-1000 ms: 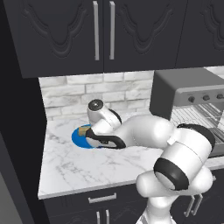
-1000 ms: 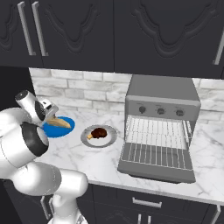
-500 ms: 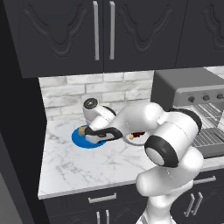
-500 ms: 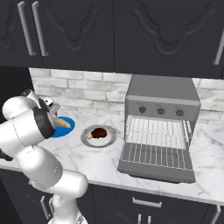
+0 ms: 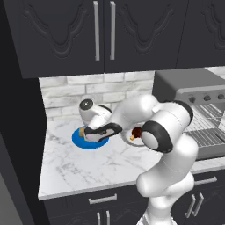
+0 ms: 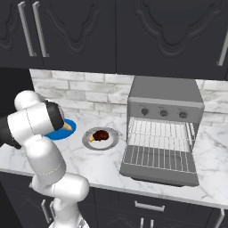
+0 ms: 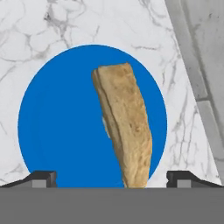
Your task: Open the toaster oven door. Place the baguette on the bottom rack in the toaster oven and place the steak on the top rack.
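Blue plate (image 7: pixel 52 127) on the marble bench (image 5: pixel 79 165), baguette (image 7: pixel 124 131) lying on it, fingers (image 7: pixel 41 178) spread wide above with nothing held.
Seen from the plate: the tan loaf lies across its middle between the two finger tips; the steak (image 6: pixel 101 134) sits on a grey plate (image 6: pixel 100 139) just beside it; beyond that stands the toaster oven (image 6: pixel 164 111), its door (image 6: pixel 158 165) folded down flat, wire racks showing.

Marble counter (image 6: pixel 107 164): plates, toaster oven (image 6: pixel 162 127)
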Controlling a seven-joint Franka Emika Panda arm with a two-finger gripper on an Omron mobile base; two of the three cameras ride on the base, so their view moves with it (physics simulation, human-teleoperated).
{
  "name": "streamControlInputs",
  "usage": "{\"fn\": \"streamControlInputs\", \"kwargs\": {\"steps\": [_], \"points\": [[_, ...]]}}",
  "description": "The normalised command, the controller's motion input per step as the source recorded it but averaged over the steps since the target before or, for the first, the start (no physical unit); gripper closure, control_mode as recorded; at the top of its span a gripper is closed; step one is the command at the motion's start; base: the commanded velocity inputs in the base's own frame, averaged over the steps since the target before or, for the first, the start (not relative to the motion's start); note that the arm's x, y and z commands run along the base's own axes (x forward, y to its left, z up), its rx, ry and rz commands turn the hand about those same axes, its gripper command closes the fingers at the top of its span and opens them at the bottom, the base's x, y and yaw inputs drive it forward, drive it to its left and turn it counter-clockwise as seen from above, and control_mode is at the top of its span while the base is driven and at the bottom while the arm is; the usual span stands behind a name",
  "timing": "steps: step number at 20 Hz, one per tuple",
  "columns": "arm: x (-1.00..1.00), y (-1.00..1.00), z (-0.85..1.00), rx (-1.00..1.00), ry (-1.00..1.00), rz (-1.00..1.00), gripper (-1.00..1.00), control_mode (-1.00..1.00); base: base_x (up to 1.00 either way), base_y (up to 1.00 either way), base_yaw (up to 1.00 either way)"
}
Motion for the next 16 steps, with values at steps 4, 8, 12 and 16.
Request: {"fn": "streamControlInputs", "kwargs": {"steps": [4, 8, 12, 16], "points": [[0.13, 0.11, -0.24, -0.10, 0.00, 0.12, -1.00, -1.00, 0.00, 0.00, 0.00], [0.13, 0.12, -0.21, -0.14, 0.00, 0.09, -1.00, -1.00, 0.00, 0.00, 0.00], [0.19, 0.10, -0.11, -0.11, 0.00, 0.02, -1.00, -1.00, 0.00, 0.00, 0.00], [0.23, 0.07, -0.02, -0.06, 0.02, 0.00, -1.00, -1.00, 0.00, 0.00, 0.00]]}}
